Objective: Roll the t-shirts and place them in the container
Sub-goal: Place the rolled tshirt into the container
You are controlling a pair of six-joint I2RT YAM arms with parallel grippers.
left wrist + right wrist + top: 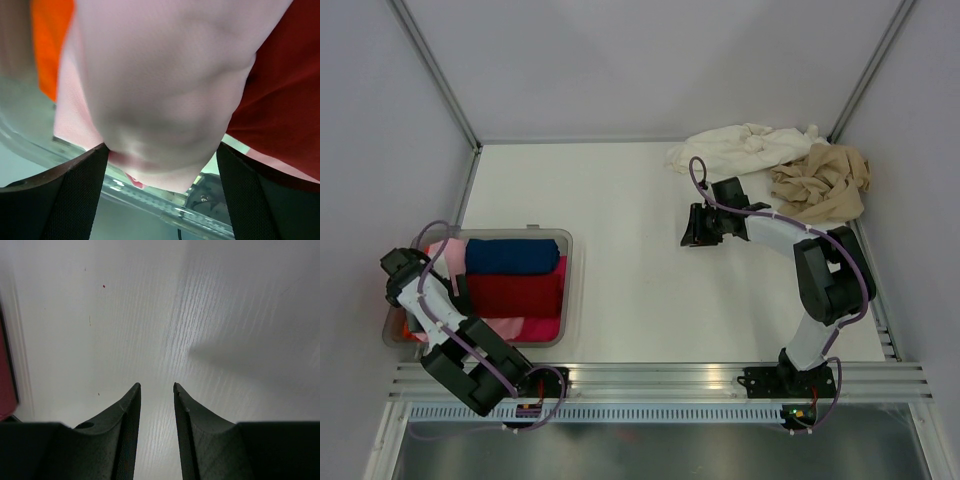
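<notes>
Below the right gripper [157, 386]: white table [200, 300]; jaws part open, nothing between them. Behind it, a crumpled cream-white t-shirt [740, 148] and a tan-beige t-shirt [825, 182], touching. The left gripper [161, 146] is over the clear plastic tray [568, 290], jaws spread wide, straddling the light pink t-shirt [165, 75]. Dark red cloth [285, 90] is to its right.

Bright even light, soft shadows, pink t-shirt [165, 90] blurry up close.
</notes>
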